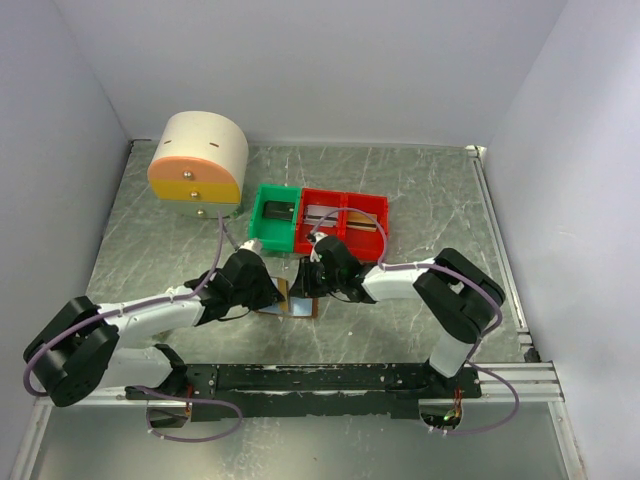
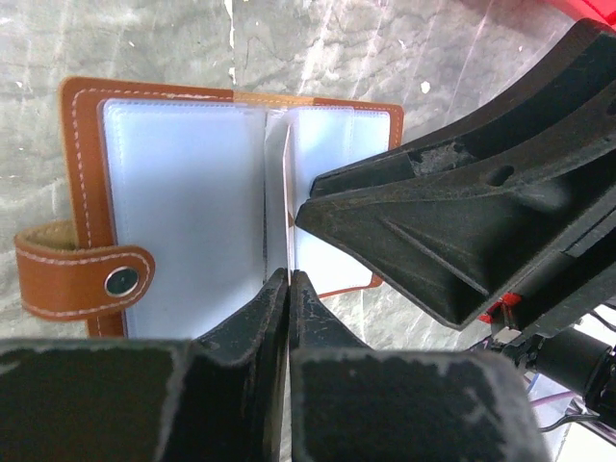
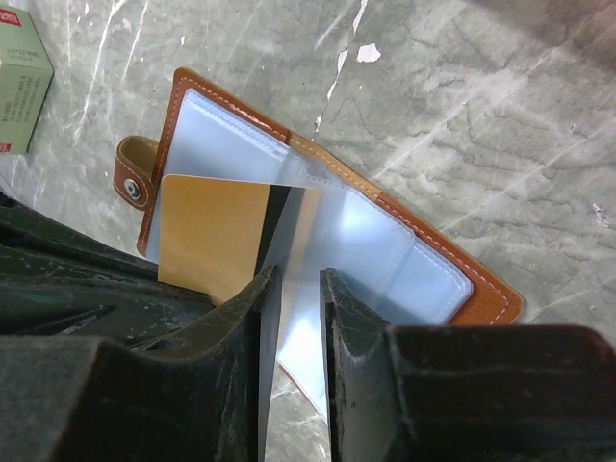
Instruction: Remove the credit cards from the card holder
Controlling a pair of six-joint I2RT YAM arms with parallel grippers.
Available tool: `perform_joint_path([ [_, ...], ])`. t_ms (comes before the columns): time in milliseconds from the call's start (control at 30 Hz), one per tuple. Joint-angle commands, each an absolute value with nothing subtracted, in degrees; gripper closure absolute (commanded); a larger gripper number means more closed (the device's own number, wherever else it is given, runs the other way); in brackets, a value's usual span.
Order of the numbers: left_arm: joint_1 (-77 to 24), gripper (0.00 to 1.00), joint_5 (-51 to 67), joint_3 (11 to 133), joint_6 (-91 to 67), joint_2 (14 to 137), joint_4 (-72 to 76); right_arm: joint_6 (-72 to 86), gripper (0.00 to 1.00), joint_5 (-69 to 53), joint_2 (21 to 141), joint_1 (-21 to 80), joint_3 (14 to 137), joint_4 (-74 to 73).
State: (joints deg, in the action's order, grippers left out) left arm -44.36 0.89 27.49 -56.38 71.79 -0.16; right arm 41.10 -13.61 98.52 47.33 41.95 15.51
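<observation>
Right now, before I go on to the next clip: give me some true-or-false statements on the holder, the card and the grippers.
1. The holder lies open. True.
2. The holder sits in the red bin. False: it lies on the table, nearer the arms.
3. A tan card with a black stripe sticks out of the holder. True.
4. The left gripper is wide open. False: its jaws are shut, apparently on the card's edge.
5. The right gripper is far from the holder. False: its fingers straddle a clear sleeve of it.
</observation>
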Motion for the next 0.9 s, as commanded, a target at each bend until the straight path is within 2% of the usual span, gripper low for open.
perform_joint_path([
  [0,-44.64,0.89,-1.06,28.87,-55.54,69.97,-2.12,39.55,0.76,-10.06,98.58,46.95,40.35,9.5],
  [267,-44.64,0.88,-1.03,30.17,-55.02,69.79,-3.87,40.0,0.76,-9.66,95.66,46.76,39.65,9.24],
  [533,-44.6,0.88,-0.51,30.01,-54.76,71.06,-3.2,43.36,0.75,-13.18,89.72,47.25,37.72,17.4],
  [867,-44.6,0.88,0.61,29.6,-54.69,71.54,-1.75,45.45,0.74,-14.53,98.13,48.42,40.37,20.64],
])
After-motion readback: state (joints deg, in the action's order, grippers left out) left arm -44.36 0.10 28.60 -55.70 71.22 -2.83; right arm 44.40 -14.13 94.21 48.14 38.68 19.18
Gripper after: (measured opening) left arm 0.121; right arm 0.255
